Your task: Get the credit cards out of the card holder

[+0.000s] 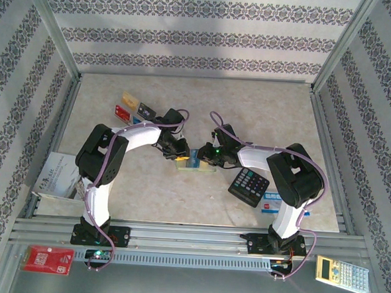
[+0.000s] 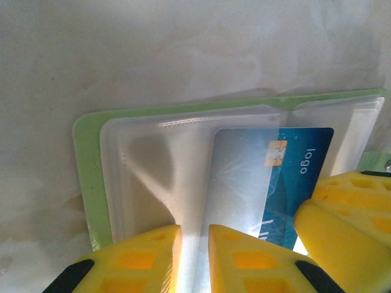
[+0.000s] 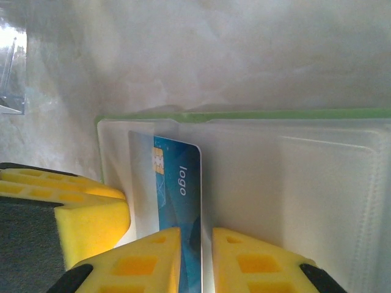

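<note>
Near rail: red packet (image 1: pixel 44 259) left, yellow calculator (image 1: pixel 339 271) right. Further in, by right arm: black calculator (image 1: pixel 249 185) overlapping blue-and-white box (image 1: pixel 271 204). Mid-table: card holder (image 2: pixel 91 152) lying open and flat, blue-and-white card (image 3: pixel 177 201) tucked in its clear sleeve. Left gripper (image 2: pixel 195 235) and right gripper (image 3: pixel 197 238) down on holder from opposite sides, jaws a narrow slit apart, released, clamping nothing. Card's edge in right gap. Far left: tan card (image 1: pixel 127 97), red card (image 1: pixel 121 111), black card (image 1: pixel 145 108) loose on table.

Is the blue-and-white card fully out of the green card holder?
No, the blue-and-white card sits in a clear pocket of the card holder.
</note>
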Controlling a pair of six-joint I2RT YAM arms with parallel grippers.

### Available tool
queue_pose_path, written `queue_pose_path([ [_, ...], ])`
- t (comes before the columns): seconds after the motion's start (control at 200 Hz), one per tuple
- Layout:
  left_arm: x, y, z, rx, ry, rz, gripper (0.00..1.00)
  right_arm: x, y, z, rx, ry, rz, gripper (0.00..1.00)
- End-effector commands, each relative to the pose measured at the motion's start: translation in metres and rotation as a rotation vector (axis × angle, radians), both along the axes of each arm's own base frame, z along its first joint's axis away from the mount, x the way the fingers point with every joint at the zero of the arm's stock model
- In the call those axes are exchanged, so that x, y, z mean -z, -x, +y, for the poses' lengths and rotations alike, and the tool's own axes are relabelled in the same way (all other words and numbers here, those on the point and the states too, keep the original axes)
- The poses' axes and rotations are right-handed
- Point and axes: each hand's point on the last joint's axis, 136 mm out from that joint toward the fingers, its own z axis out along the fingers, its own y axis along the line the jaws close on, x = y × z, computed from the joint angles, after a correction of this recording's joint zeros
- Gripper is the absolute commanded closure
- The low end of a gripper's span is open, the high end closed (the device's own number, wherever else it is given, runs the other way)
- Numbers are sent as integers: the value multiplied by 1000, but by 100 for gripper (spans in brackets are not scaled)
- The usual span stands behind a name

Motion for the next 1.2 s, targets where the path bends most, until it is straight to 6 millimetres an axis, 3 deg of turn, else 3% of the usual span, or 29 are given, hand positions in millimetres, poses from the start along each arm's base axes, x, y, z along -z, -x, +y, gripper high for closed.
queue_pose_path([
  [0.0,18,9,6,-3,-47,31,80,-2,-4,5,-33,-16,-6,79],
  [0.24,23,11,8,-2,-56,41,80,-1,-4,10,-50,-22,-1,80],
  [0.39,22,11,10,-1,-67,40,79,0,-6,7,-38,-10,-6,88],
  [0.57,23,10,14,-8,-88,36,78,-1,-10,-12,20,37,-34,95],
  [0.854,12,6,16,-11,-84,12,75,-2,-11,-48,82,88,-62,97],
  [0.979,-4,-1,14,-18,-61,-28,74,-17,-14,-54,83,80,-118,99],
  [1.194,-41,-14,15,-75,10,-126,65,-65,-23,-52,69,-14,-262,100],
])
